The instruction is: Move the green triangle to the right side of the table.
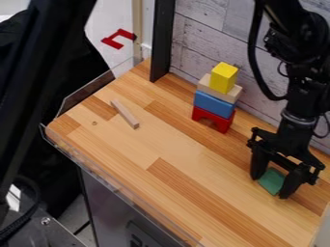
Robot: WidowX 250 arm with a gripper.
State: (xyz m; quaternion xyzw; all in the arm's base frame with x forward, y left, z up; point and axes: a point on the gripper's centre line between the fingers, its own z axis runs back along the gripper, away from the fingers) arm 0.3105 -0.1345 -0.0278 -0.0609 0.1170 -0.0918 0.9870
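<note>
In the camera view, the black gripper (272,187) points down near the right part of the wooden table (193,154). Its two fingers stand apart, one on each side of the green triangle (271,180), but they do not pinch it. I cannot tell if the block sits right on the wood. One green face shows between the fingers, and they hide its ends, so I can't see all of its shape.

The green triangle looks like a hard toy block, maybe painted wood. It should be light and easy to lift. It should not bend or squash, and a small bump should not break it. The paint may be a bit slippery. A good place to hold it is by two flat sides that face each other, near the middle. If the fingers press on a slope, the block could turn or pop out. A soft, even squeeze should be enough, and it should be let go close to the wood.

Well apart from the gripper is a tower. A yellow block (224,77) is on top, then a tan block (220,89), a blue block (214,103) and a red arch (212,119). A thin wooden stick (125,114) lies farther left in the view.
</note>
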